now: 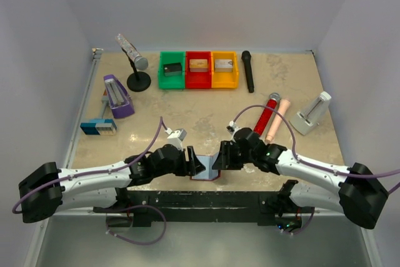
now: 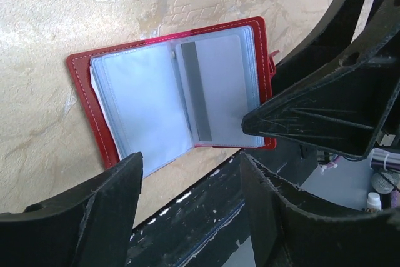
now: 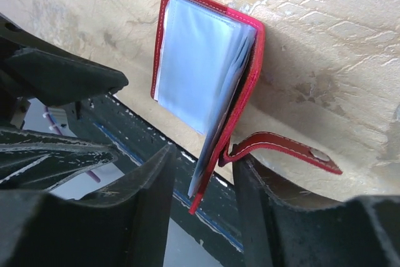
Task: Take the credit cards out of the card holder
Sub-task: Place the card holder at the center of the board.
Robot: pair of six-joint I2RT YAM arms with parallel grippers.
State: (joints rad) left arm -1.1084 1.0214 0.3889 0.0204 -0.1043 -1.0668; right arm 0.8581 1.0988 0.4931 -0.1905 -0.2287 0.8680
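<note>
- Left wrist view: the left claw (image 2: 192, 168) is seen with its jaws apart, and nothing is clamped between them.
- The card holder (image 2: 175, 92) is laid open on the table (image 2: 56, 23) just ahead of this claw's fingertips, with its light blue clear pockets turned upward.
- A pale credit card (image 2: 219, 85) with a grey stripe is seen inside the pocket ahead of the claw and slightly to its right.
- Right wrist view: the right claw (image 3: 205, 162) is shown with its jaws apart. The raised red cover edge of the card holder is set in the gap between them. Whether either finger touches it cannot be told.
- The red strap (image 3: 281, 151) is stretched out from that cover, just ahead of the finger on the right of the view.
- Top external view: the card holder is found between the two claws at the table's near edge, with the left claw at its left side and the right claw at its right.
</note>
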